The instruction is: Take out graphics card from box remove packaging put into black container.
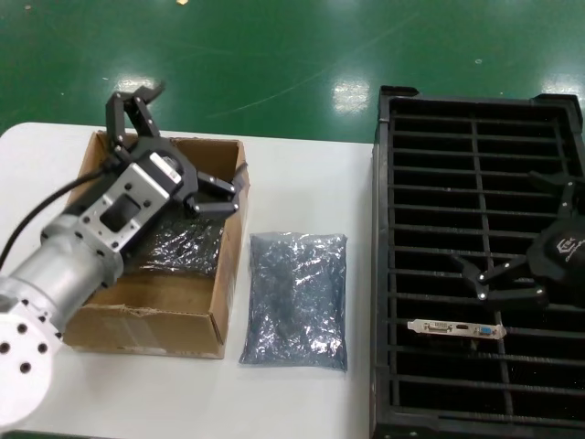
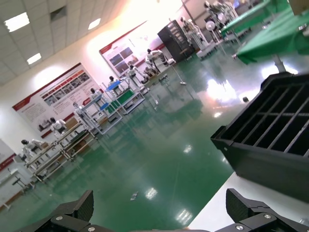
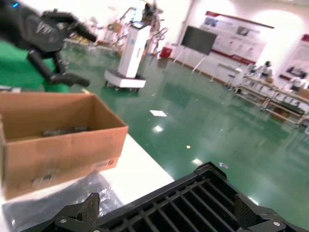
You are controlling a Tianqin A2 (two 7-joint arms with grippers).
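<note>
The graphics card (image 1: 456, 328) stood slotted in the black container (image 1: 475, 105) — the right gripper (image 1: 510, 279) hung spread above; the left gripper (image 1: 174, 142), spread over the box (image 1: 146, 320), needed the next bagged card.

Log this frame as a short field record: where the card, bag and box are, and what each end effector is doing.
graphics card: slotted in the black container, bare
packaging: flat on the table, between box and container
box: open, another bagged item inside
left end effector: open, above the box
right end effector: open, above the container, just behind the card
</note>
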